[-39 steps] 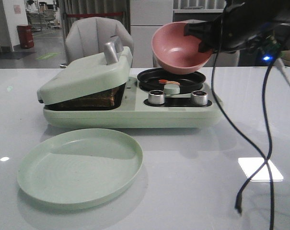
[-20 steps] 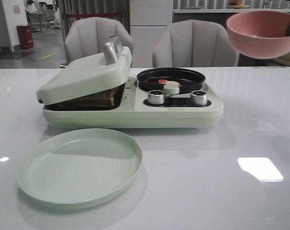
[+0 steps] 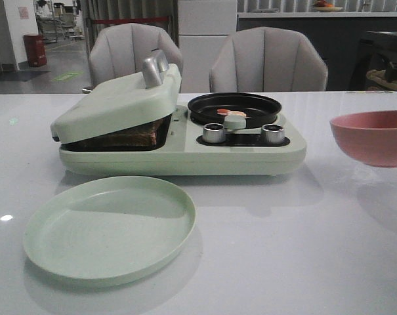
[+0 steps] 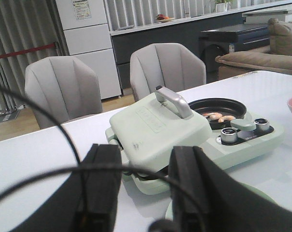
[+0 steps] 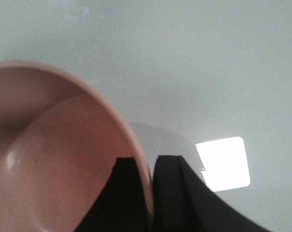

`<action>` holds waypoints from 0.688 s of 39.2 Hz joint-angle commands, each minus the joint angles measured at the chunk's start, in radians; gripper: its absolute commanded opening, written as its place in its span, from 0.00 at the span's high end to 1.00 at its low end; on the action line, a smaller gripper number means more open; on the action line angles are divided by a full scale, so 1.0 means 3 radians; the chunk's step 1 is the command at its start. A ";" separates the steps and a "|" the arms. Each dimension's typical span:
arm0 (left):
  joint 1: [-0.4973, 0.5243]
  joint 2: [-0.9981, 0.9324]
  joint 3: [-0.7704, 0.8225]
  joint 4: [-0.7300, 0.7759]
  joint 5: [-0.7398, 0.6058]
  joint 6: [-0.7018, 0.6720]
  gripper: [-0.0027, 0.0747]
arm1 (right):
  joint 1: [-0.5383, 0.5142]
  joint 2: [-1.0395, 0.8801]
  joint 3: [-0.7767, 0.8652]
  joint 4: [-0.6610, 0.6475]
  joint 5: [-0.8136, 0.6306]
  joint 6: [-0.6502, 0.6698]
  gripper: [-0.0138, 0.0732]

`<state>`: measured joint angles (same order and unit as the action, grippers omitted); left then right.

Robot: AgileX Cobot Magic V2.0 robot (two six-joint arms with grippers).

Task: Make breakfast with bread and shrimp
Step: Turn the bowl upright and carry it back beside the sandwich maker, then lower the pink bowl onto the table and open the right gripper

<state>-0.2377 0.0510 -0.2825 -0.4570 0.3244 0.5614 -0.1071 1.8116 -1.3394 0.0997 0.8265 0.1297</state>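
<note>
Two shrimp (image 3: 231,113) lie in the black pan (image 3: 234,107); the right gripper (image 5: 150,176) pinches the pink bowl (image 3: 371,137) rim, while the left gripper (image 4: 142,186) is spread, grasping nothing.

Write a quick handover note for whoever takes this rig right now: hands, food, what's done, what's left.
Right hand: shut on the rim of the pink bowl, which sits at the table's right side.
Left hand: open, empty, facing the pale green breakfast maker.
Done: brown-crusted bread under the lowered lid; orange-pink shrimp in the round black pan.
Left: release bowl, then move bread and shrimp to the empty pale green round plate.
</note>
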 commanded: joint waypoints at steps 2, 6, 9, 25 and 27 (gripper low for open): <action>-0.0023 0.0034 -0.0089 -0.0060 -0.0225 -0.0039 0.56 | -0.0009 -0.0091 -0.0109 -0.0021 -0.0036 -0.0188 0.70; -0.0023 0.0034 -0.0089 -0.0060 -0.0225 -0.0039 0.56 | 0.0012 -0.0032 -0.0109 -0.0021 -0.0022 -0.0252 0.70; -0.0023 0.0034 -0.0089 -0.0060 -0.0225 -0.0039 0.56 | 0.0019 -0.0002 -0.0109 -0.0013 -0.0014 -0.0258 0.70; -0.0023 0.0034 -0.0089 -0.0060 -0.0225 -0.0039 0.56 | 0.0067 -0.0015 -0.0113 -0.0068 -0.0001 -0.0402 0.35; -0.0023 0.0034 -0.0089 -0.0060 -0.0225 -0.0039 0.56 | 0.0067 -0.0052 -0.0113 -0.0068 -0.0021 -0.0402 0.35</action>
<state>-0.2377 0.0510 -0.2825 -0.4570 0.3244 0.5614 -0.0858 1.8632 -1.3417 0.0933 0.8395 0.0245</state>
